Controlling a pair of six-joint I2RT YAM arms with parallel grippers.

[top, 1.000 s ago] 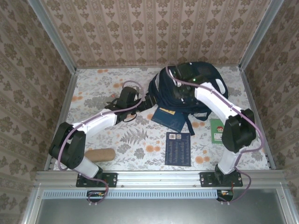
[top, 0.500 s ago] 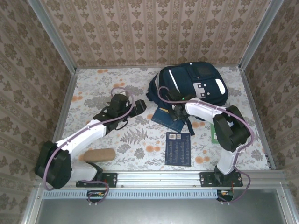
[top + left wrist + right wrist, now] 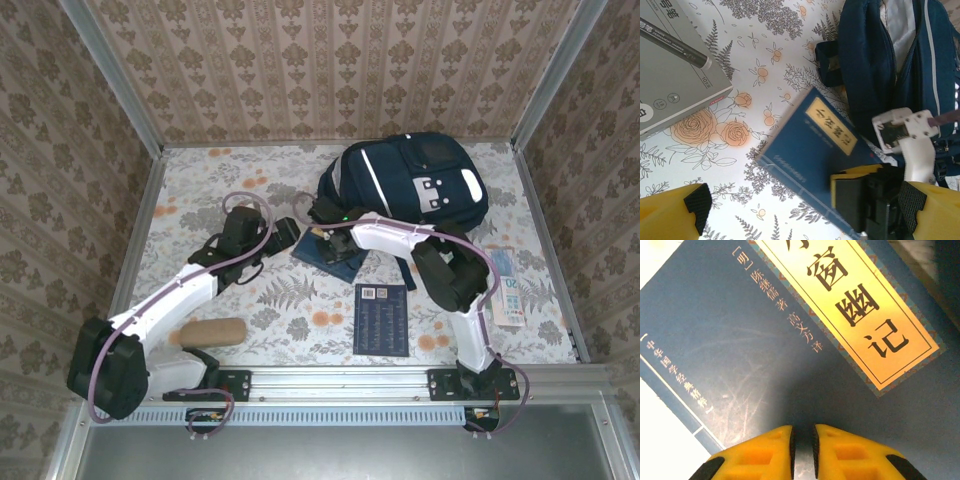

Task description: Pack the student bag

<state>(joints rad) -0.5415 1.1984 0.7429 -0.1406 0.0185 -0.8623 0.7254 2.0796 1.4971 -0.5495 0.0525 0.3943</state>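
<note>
Your bag (image 3: 410, 180) lies front up right of centre on the tabletop (image 3: 200, 180), by the back wall. A blue book (image 3: 805, 145) sits just beside the bag's near-left edge. L jaws are spread wide, above the book. R jaws are almost pressed together w/ a thin slit between, tips at the book's cover. Can't tell if they pinch it.

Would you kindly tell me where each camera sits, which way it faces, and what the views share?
Top external: above and behind, looking down; left arm, right arm, the student bag.
Left wrist: on the left arm, facing down; spread left fingers frame the blue book.
Right wrist: close over that book; right fingers nearly together.
Shared: the book.
</note>
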